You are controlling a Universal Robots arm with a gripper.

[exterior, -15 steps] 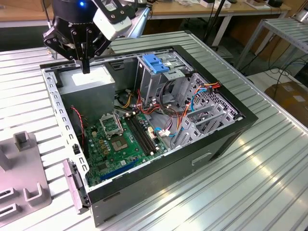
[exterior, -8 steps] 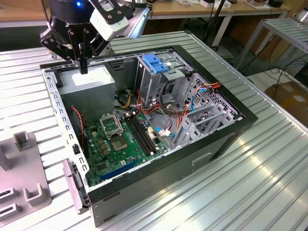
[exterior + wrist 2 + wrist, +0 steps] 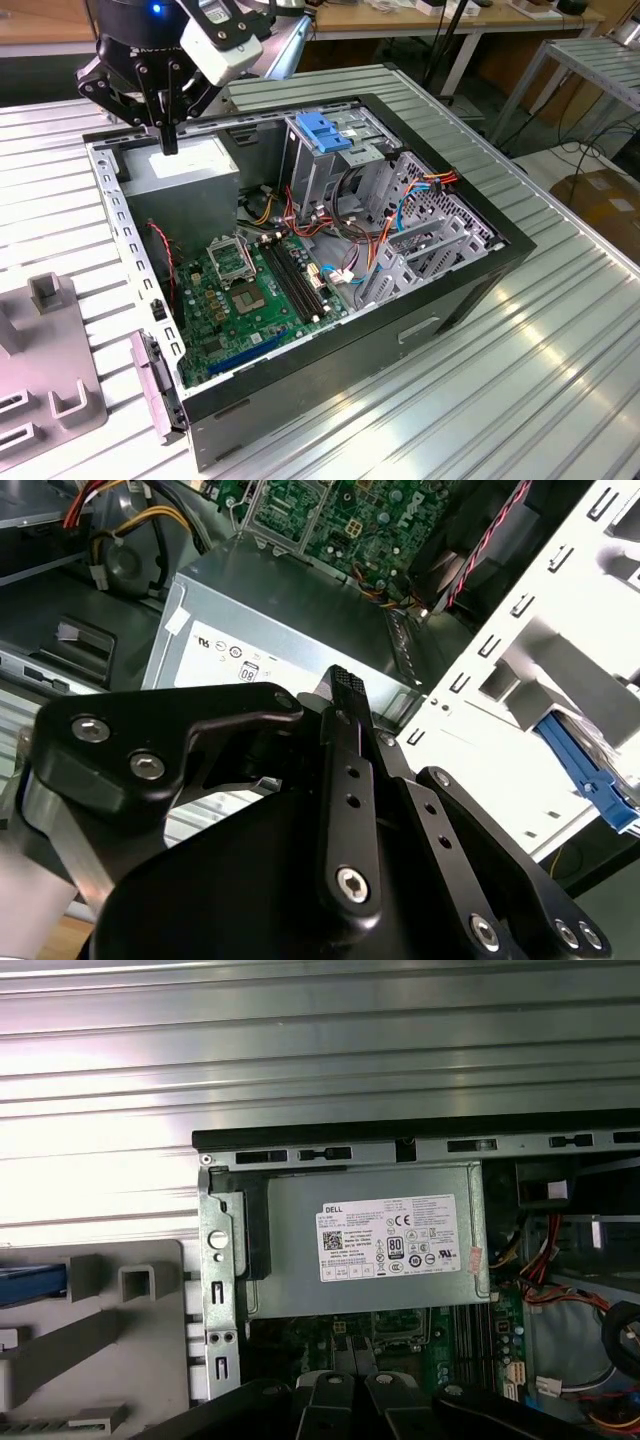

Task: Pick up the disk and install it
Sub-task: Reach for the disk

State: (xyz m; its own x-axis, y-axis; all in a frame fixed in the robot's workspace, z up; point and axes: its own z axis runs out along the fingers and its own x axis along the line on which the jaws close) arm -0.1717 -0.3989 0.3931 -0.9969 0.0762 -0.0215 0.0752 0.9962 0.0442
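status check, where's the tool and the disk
Tool shut, empty, over the power supply. Disk not picked, blue rail showing at the fixture outside the case. Nothing blocking seen.

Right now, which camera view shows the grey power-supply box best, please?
The first wrist view: the power-supply box faces it squarely, top fully visible. The exterior view shows it obliquely, partly behind the gripper; in the second wrist view the gripper hides part.

The arm's black metal 2-finger pincer (image 3: 168, 142) hangs at the far side on the exterior view's left, pointing straight down from the wrist (image 3: 140, 25). Its slim fingers (image 3: 345, 695) are pressed together, empty; the linkage arms (image 3: 100, 85) splay outward above.
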